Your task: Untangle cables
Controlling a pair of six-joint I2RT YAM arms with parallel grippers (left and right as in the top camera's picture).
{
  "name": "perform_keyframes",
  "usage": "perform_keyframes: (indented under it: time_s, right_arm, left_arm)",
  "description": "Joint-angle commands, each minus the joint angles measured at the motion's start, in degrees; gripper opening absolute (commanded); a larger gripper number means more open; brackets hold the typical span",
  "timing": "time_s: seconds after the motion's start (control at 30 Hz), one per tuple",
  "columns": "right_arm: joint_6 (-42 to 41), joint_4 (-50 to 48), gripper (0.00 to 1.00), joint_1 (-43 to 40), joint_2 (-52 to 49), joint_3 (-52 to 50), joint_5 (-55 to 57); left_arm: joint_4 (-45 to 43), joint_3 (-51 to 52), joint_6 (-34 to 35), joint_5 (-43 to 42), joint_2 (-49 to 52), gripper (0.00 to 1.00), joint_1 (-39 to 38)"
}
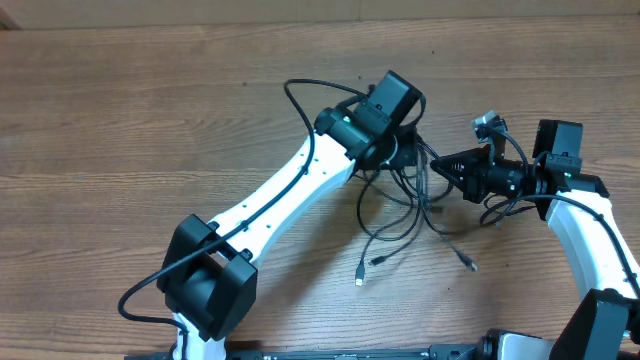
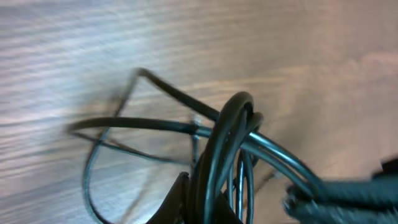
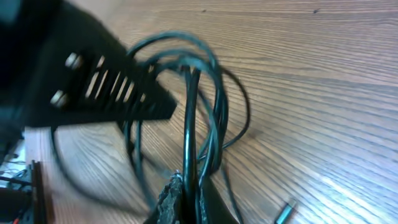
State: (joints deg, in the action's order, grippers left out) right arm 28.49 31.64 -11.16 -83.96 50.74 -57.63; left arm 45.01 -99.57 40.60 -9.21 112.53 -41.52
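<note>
Surface notes: wood, plastic, metal.
The table [image 1: 120,110]: brown wood grain, matt, smooth. The cables [image 3: 189,112]: black sheath, glossy, plastic-looking; plugs [image 1: 358,278] silvery metal. The arm shells [image 1: 290,195]: white, smooth plastic. The right gripper [image 3: 186,194] pads [image 3: 169,196]: dark, rough-textured.

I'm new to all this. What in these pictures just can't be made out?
- Left gripper: overhead, its own wrist covers it. The left wrist view is blurred and its bottom edge cuts off the fingers, so open or shut is unclear.
- Right gripper: in the right wrist view the cables cross it, so the grip is unclear.
- Cable crossings: too thin overhead, blurred close up.
- Plugs: too small overhead to tell their type.
</note>
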Motion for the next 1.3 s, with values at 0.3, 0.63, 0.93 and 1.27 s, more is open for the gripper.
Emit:
perform_keyframes:
  time_s: [0.3,0.63,0.93,1.27]
  right_arm:
    - [0.33,2.71,0.04,0.28,-0.07,0.74,-1.29]
    - [0.09,11.26,0.04,0.28,-0.07,0.74,3.21]
    - [-19.74,6.05,0.04,0.22,-0.07,0.74,14.21]
    - [-47.15,1.86,0.04,0.17,-0.07,0.74,38.05]
  left_arm:
    - [-0.24,-0.09,2.29,5.38,0.07,0.04,4.13]
    - [1.73,-0.09,10.16,10.29,0.07,0.04,7.43]
    - [5.05,-0.09,27.06,11.17,0.07,0.04,10.05]
    - [6.36,-0.09,23.96,10.97,0.07,0.04,11.13]
